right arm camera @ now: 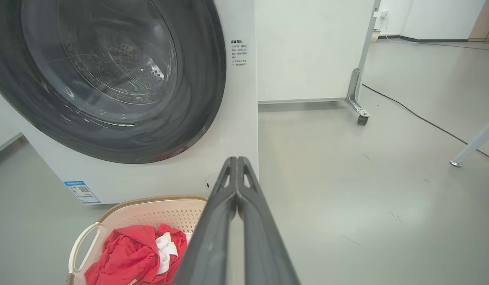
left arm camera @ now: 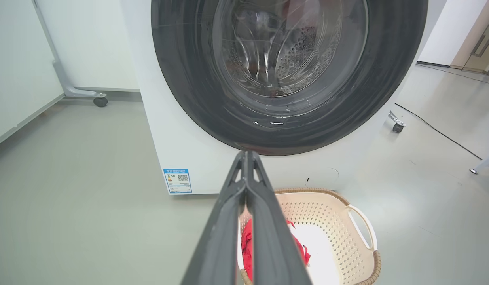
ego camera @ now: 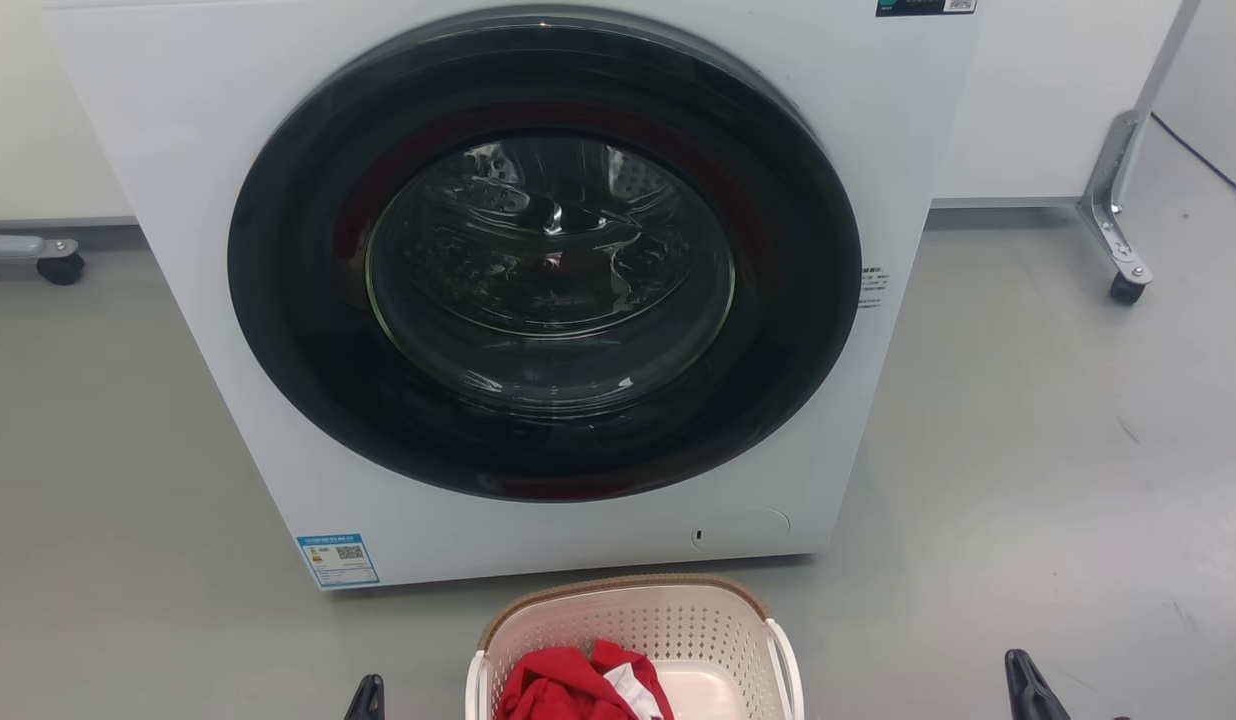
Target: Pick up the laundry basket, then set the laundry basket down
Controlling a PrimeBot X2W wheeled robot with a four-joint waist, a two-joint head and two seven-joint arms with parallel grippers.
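The laundry basket (ego camera: 678, 630) stands on the floor (ego camera: 1028, 450), just in front of the washing machine (ego camera: 538, 300), with red clothing (ego camera: 568, 685) inside. The left gripper (left arm camera: 246, 156) and right gripper (right arm camera: 236, 160) flank it, fingers pressed together and holding nothing. This fits a basket awaiting a lift or one already set down. Any lift must keep it level.

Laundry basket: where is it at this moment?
In the head view the laundry basket stands on the floor at bottom centre, just in front of the washing machine, between the left gripper and the right gripper, red clothing inside.
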